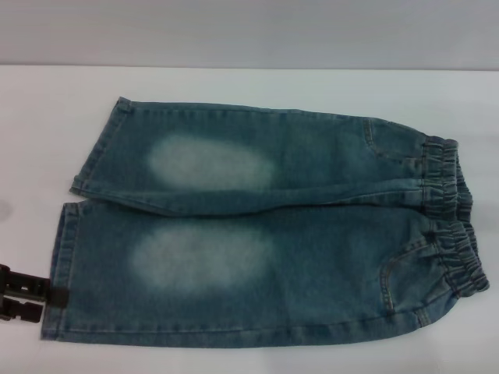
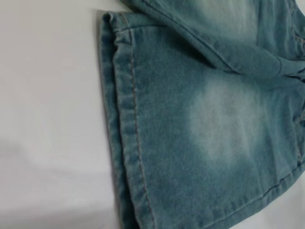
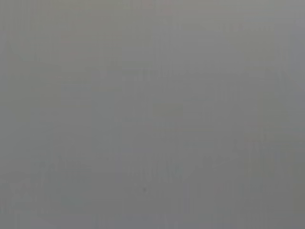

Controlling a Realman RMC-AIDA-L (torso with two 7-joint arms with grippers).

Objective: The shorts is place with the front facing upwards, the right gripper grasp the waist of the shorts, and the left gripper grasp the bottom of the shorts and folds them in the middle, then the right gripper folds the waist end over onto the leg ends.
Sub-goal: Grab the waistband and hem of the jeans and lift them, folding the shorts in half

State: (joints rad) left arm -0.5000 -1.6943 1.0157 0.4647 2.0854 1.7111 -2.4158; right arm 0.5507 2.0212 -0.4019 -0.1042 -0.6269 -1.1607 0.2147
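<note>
At the near left edge of the head view, the left gripper (image 1: 23, 292) sits just beside the hem of the nearer leg; its black fingers are wide open, with no cloth between them, seemingly lined up to take the bottom of the shorts (image 1: 66, 265). The shorts (image 1: 265, 226) lie flat, front up, on the white table (image 1: 234, 86), legs pointing left and the elastic waist (image 1: 456, 218) to the right, so each end faces its own arm. The right gripper is out of sight, so its fingers cannot be judged.
</note>
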